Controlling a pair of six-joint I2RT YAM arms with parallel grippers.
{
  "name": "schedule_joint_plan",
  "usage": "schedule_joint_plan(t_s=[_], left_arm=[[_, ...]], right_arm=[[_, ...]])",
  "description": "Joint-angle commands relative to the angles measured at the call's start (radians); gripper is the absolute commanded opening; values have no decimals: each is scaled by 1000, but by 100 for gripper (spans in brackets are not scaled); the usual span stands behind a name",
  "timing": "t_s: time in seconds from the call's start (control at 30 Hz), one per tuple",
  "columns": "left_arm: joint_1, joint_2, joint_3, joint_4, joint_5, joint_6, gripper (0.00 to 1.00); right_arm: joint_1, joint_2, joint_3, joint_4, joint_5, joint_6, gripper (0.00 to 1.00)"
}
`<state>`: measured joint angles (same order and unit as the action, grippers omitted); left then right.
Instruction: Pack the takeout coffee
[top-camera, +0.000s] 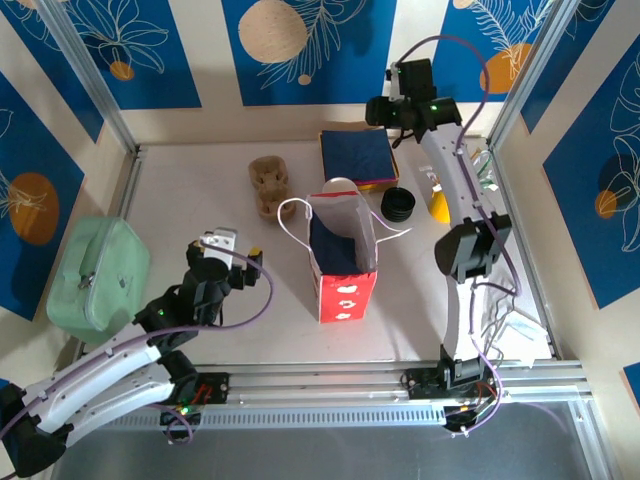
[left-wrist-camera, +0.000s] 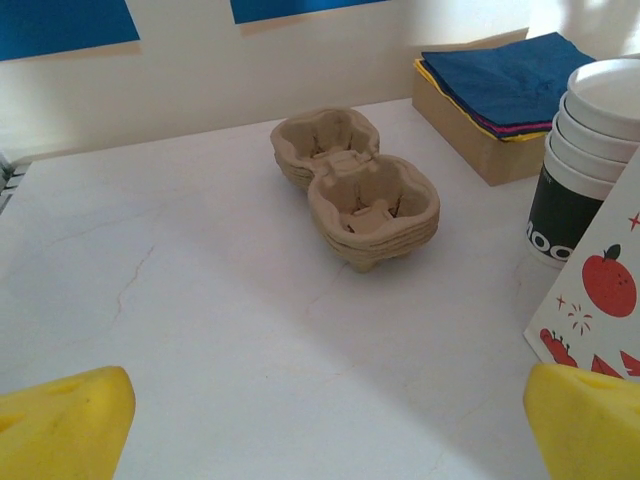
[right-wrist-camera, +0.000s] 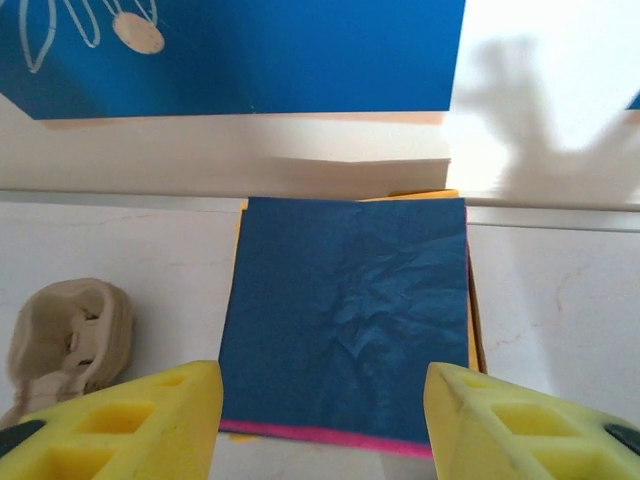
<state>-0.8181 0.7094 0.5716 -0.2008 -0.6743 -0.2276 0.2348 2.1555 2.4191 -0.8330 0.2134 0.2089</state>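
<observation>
Standing upright in the middle of the surface (top-camera: 200, 190), a red-and-white paper bag (top-camera: 346, 285) with white handles gapes open at the top. Its inside is whitish, and a dark blue napkin lies in it. Just off the bag's far right corner sits a round black lid (top-camera: 398, 203). From above it cannot be told whether a cup stands under it, so whether this is the takeout coffee or a bare lid is unsettled. Near the bag's left side, the left gripper (left-wrist-camera: 325, 425) hangs over bare surface with its yellow fingers (left-wrist-camera: 60, 420) spread wide and nothing between them. Its camera looks past the bag's printed side at a stack of white cups (left-wrist-camera: 590, 140), the lowest with a dark band. The stack is just beside the bag on its far side and partly hidden by the bag's edge. Farther off to the bag's far left lies a stack of brown pulp cup carriers (left-wrist-camera: 355, 200), each with two wells. Behind the bag, a pile of napkins (right-wrist-camera: 345, 320), dark blue on top with pink and yellow edges beneath, rests on a cardboard box (left-wrist-camera: 480, 140). The right gripper (right-wrist-camera: 325, 420) hovers over the near edge of that pile, its fingers (right-wrist-camera: 130, 415) parted and gripping nothing. They do not touch the paper. Well to the left of the bag, a pale green zipped case (top-camera: 97, 275) sits at the surface's edge.
</observation>
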Motion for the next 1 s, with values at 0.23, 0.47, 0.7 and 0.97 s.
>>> schedule_joint_plan(t_s=[0.23, 0.47, 0.7, 0.97], left_arm=[[10, 19, 52, 6, -36, 29, 99], [10, 18, 54, -1, -43, 33, 99], [10, 17, 48, -2, -42, 31, 99], [9, 16, 46, -2, -41, 24, 99]], right_arm=[[14, 204, 118, 59, -57, -69, 62], [33, 288, 108, 108, -37, -107, 69], [42, 363, 134, 127, 9, -129, 78], [49, 417, 152, 138, 47, -140, 85]])
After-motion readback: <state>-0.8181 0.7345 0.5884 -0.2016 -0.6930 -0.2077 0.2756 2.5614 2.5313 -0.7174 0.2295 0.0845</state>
